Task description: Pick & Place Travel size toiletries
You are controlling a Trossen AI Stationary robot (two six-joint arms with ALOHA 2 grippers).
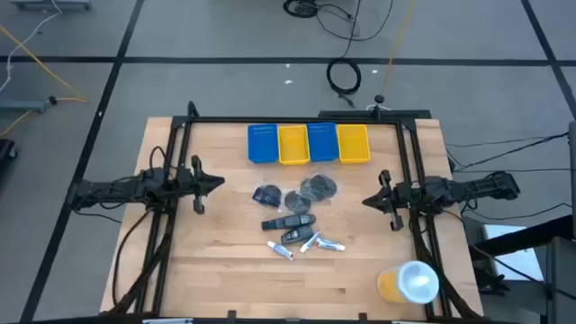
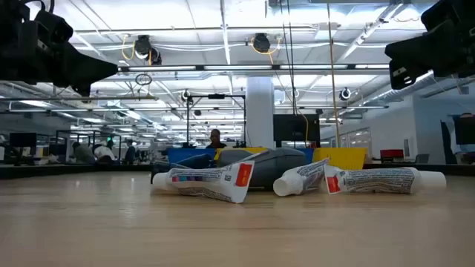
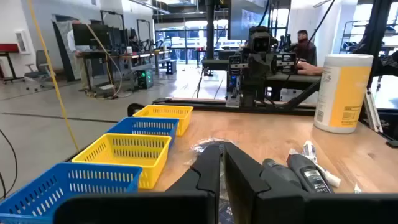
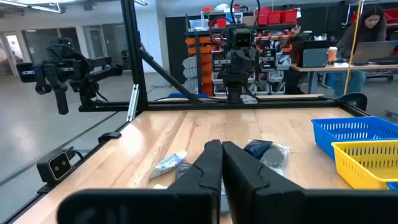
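Note:
The toiletries lie in a loose cluster at the table's middle: round dark pouches [image 1: 317,187] [image 1: 267,194], dark bottles [image 1: 286,221] and white tubes [image 1: 281,250] [image 1: 331,244]. The tubes [image 2: 211,180] [image 2: 378,179] rest flat on the wood. My left gripper [image 1: 220,184] hovers left of the cluster with its fingers [image 3: 211,171] shut and empty. My right gripper [image 1: 364,200] hovers right of the cluster with its fingers [image 4: 211,162] shut and empty. The left wrist view shows the bottles [image 3: 305,174]. The right wrist view shows a pouch [image 4: 264,152] and a tube [image 4: 169,165].
A row of blue and yellow bins [image 1: 263,144] [image 1: 352,142] stands along the far edge behind the cluster. A large yellow cup with a white lid [image 1: 409,283] lies at the near right corner. Black frame rails [image 1: 171,162] run along both table sides.

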